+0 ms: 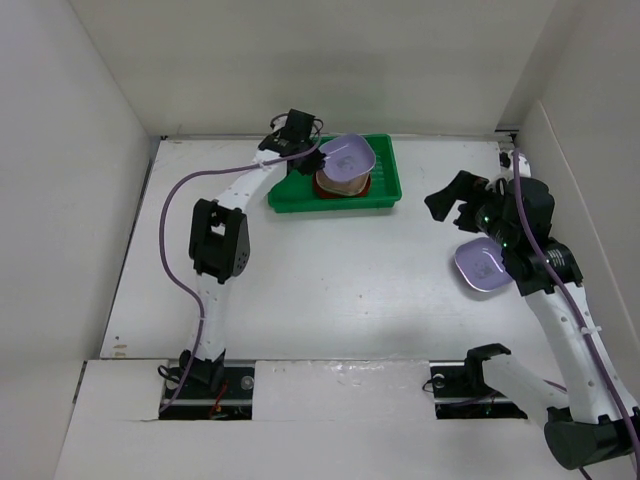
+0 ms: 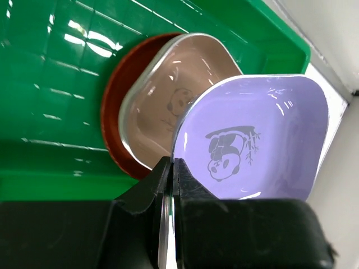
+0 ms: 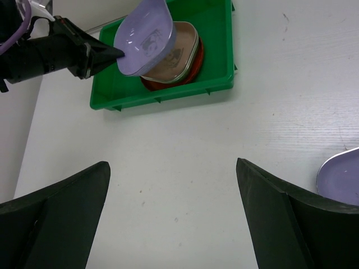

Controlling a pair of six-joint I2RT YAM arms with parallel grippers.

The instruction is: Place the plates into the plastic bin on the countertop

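My left gripper [image 2: 172, 168] is shut on the rim of a lavender plate [image 2: 263, 129] with a panda motif, held tilted above the green plastic bin [image 2: 50, 84]. Below it in the bin, a pinkish-brown plate [image 2: 162, 89] lies on a red plate [image 2: 115, 95]. From above, the held plate [image 1: 348, 155] hangs over the bin [image 1: 385, 165] and that stack [image 1: 340, 188]. A second lavender plate [image 1: 480, 265] lies on the countertop [image 1: 330, 280] at the right, partly under my right arm. My right gripper [image 3: 172, 162] hovers open above bare countertop, with that plate [image 3: 342, 179] to its right.
White walls bound the countertop on the left, back and right. The bin [image 3: 216, 33] stands close to the back wall, about midway along it. The left arm's purple cable loops over the left part of the surface.
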